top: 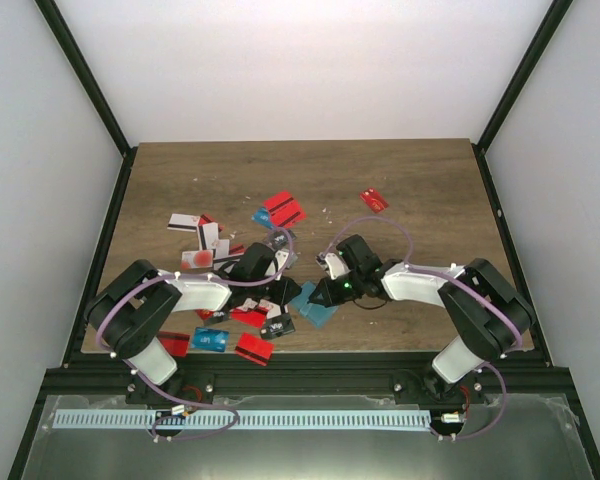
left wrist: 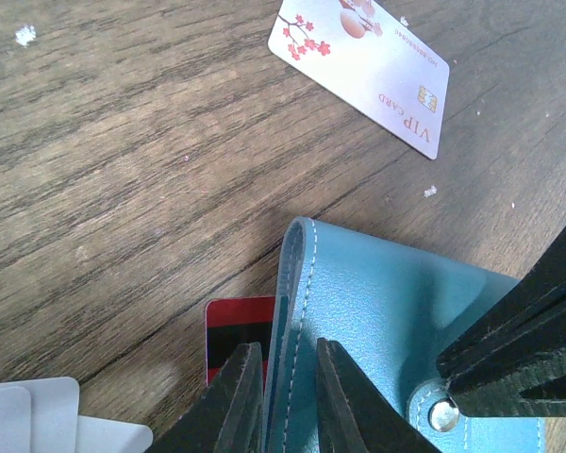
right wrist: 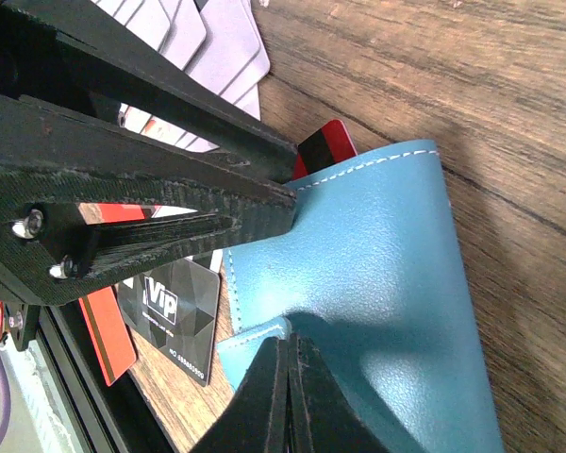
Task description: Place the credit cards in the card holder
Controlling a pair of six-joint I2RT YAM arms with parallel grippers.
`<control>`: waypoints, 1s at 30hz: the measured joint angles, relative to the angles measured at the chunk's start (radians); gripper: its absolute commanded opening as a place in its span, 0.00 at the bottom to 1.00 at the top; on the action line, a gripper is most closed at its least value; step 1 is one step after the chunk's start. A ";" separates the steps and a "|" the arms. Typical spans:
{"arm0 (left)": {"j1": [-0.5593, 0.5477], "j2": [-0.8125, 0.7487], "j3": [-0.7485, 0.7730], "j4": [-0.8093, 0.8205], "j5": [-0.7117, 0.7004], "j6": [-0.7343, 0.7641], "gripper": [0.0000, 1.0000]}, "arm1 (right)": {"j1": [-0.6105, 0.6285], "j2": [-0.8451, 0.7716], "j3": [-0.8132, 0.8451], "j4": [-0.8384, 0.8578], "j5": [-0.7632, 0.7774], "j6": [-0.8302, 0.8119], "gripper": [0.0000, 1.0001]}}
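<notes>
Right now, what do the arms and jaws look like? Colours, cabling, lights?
Both arms match: left arm and right arm have white link shells between black joints, each with a purple cable looping alongside. A green light glows on the right wrist. Jaws are black, layered-print plastic, tapering to points, fixed with silver screws.

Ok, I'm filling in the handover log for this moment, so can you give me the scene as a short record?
card holder: teal, on the wooden table, gripped from one side
left gripper: fingers part open around one edge of the holder
right gripper: fingers shut on another edge
red card: black stripe, poking out at the holder's edge; under it or in it, unclear
nearby: white VIP card, black VIP card
</notes>
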 measured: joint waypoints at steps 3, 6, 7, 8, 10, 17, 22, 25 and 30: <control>-0.002 0.000 0.000 0.000 -0.003 0.000 0.18 | 0.001 0.000 0.000 0.002 0.007 0.004 0.01; -0.003 0.000 0.000 0.001 -0.004 0.000 0.18 | 0.003 0.000 0.000 0.006 0.016 0.011 0.01; -0.003 0.000 0.000 0.001 -0.005 0.000 0.18 | 0.003 -0.001 0.000 0.007 0.019 0.012 0.01; -0.004 0.000 0.000 0.001 -0.007 0.000 0.18 | 0.005 -0.002 0.000 0.008 0.023 0.013 0.01; -0.005 0.000 0.000 0.002 -0.009 0.000 0.18 | 0.005 -0.005 0.000 0.007 0.035 0.015 0.01; -0.009 0.000 0.000 0.003 -0.014 0.000 0.18 | 0.005 -0.012 -0.001 -0.001 0.063 0.019 0.01; -0.011 0.000 0.000 0.004 -0.018 0.000 0.18 | 0.005 -0.015 -0.002 -0.005 0.070 0.019 0.01; -0.011 0.000 0.000 0.003 -0.019 0.000 0.18 | 0.005 -0.016 -0.002 -0.007 0.074 0.022 0.01; -0.013 -0.001 0.000 0.003 -0.024 0.000 0.18 | 0.005 -0.020 -0.008 -0.006 0.080 0.027 0.01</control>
